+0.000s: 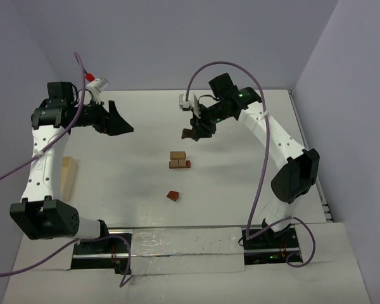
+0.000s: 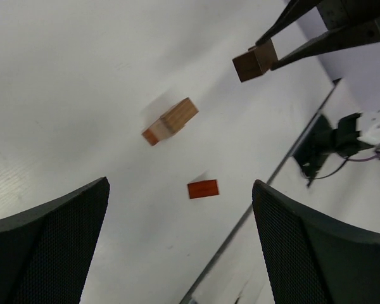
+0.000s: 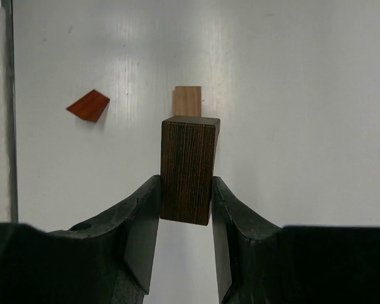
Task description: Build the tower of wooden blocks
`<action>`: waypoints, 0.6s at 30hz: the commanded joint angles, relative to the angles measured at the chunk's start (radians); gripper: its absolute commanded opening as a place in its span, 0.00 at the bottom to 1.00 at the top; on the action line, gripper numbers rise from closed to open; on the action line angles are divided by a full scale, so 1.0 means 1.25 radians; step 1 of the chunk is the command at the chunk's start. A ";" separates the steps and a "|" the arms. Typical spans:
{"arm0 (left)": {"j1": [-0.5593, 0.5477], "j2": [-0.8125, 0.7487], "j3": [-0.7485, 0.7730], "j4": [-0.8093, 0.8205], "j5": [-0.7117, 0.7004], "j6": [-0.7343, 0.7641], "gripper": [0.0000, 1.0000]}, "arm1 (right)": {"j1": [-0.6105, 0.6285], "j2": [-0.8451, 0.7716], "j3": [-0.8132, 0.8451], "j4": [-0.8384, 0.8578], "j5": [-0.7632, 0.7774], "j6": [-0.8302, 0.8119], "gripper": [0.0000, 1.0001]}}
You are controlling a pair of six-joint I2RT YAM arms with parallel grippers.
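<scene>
A small stack of tan and reddish-brown blocks (image 1: 178, 159) stands mid-table. It also shows in the left wrist view (image 2: 171, 120), and its tan top shows in the right wrist view (image 3: 187, 101). A red wedge (image 1: 172, 196) lies alone nearer the arms, seen also in both wrist views (image 2: 203, 189) (image 3: 88, 105). My right gripper (image 1: 193, 134) (image 3: 185, 202) is shut on a dark brown cuboid (image 3: 189, 168) (image 2: 251, 64) and holds it in the air, behind and above the stack. My left gripper (image 1: 117, 120) (image 2: 180, 240) is open and empty, raised at the far left.
A pale wooden tray (image 1: 68, 177) lies at the table's left edge beside the left arm. A metal strip (image 1: 177, 244) runs along the near edge between the arm bases. Walls close the table at the back and both sides.
</scene>
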 commanded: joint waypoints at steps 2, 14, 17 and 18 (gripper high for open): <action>-0.113 -0.087 -0.014 0.085 -0.218 0.054 0.99 | 0.042 0.043 0.036 -0.110 0.059 -0.147 0.00; -0.152 -0.128 -0.103 0.230 -0.159 0.038 0.99 | 0.095 0.122 0.077 -0.127 0.117 -0.222 0.00; -0.144 -0.123 -0.109 0.244 -0.137 0.020 0.99 | 0.106 0.137 0.091 -0.119 0.119 -0.221 0.00; -0.140 -0.120 -0.104 0.240 -0.134 0.020 0.99 | 0.109 0.144 0.097 -0.116 0.117 -0.219 0.00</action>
